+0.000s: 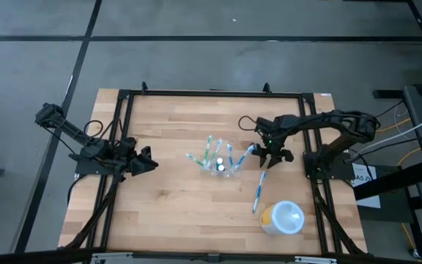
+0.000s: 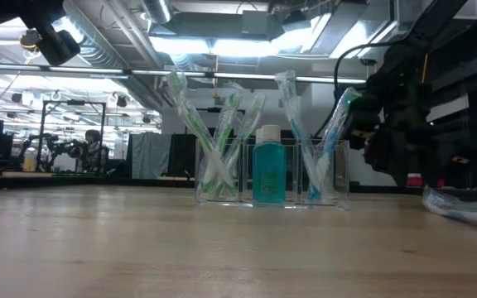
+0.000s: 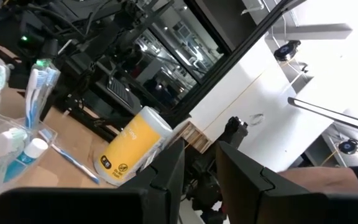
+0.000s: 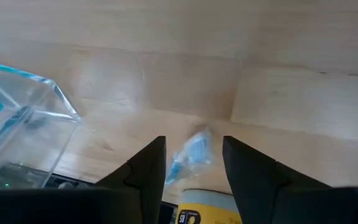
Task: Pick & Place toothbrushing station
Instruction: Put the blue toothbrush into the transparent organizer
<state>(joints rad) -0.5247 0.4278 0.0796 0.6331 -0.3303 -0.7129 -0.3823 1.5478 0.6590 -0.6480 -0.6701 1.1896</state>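
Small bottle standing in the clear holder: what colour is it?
The bottle is teal with a white cap, standing in the holder; clearest in the low view.

Left arm: folded, held high, wrist level, left gripper (image 1: 149, 160) w/ fingers slightly apart.
Right arm: elbow bent, reaching inward, right gripper (image 1: 271, 155) angled down, fingers parted.

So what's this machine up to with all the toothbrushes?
Two robot arms are filling a clear toothbrushing station in the middle of the wooden table. It already holds several wrapped toothbrushes and a small teal bottle. The right gripper hovers beside the holder's right end, fingers open, near a blue toothbrush at that end. Another wrapped toothbrush lies flat on the table by an upright yellow container. The left gripper waits off to the left.
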